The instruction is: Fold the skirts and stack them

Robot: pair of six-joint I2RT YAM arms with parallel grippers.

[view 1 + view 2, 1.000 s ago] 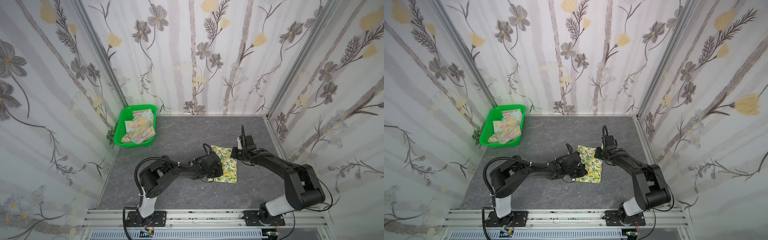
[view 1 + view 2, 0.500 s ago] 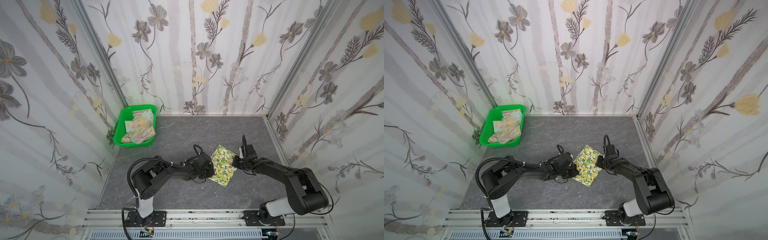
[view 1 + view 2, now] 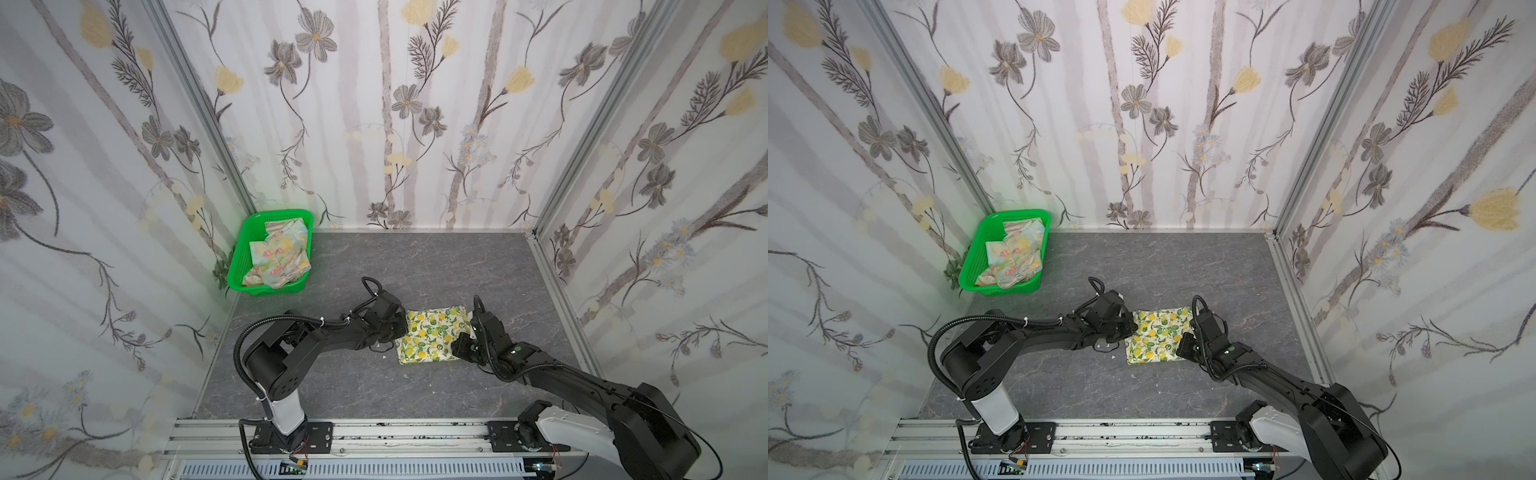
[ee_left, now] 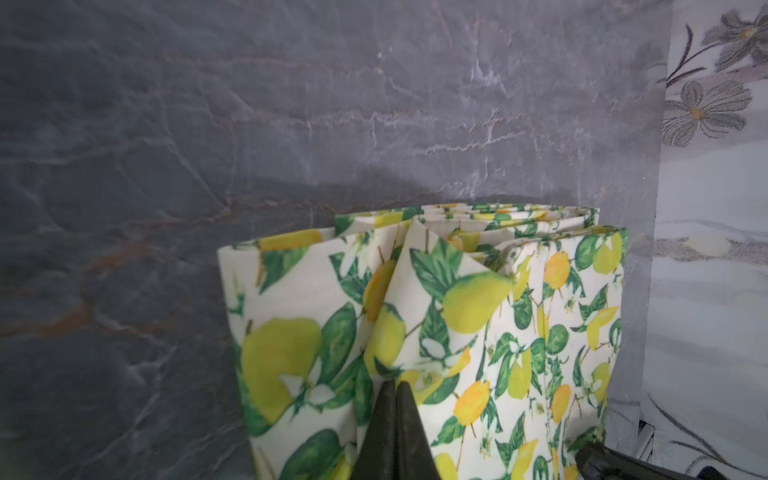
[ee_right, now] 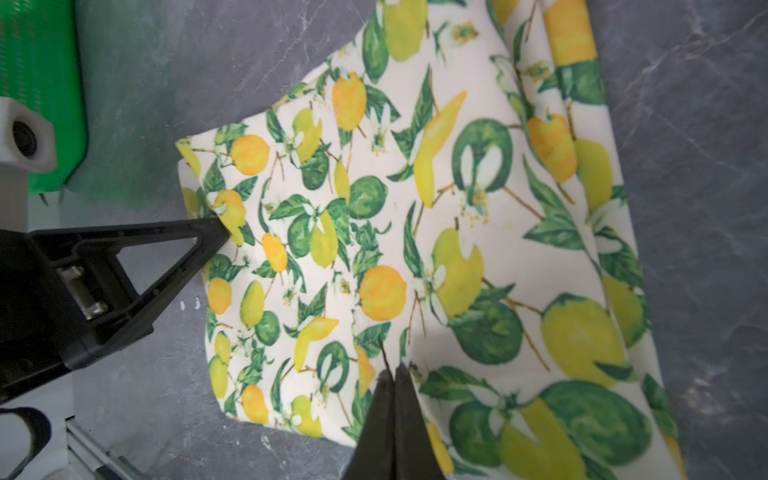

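Grey marbled worktop [image 3: 415,266] carries a green basket [image 3: 238,264]. The pastel skirt [image 3: 279,258] sits crumpled inside the basket; the folded lemon skirt [image 3: 430,334] lies flat, well apart from the basket. Both closed, the left fingers [image 4: 384,419] pinch its basket-side edge, the right fingers [image 5: 384,411] the edge farthest from the basket.
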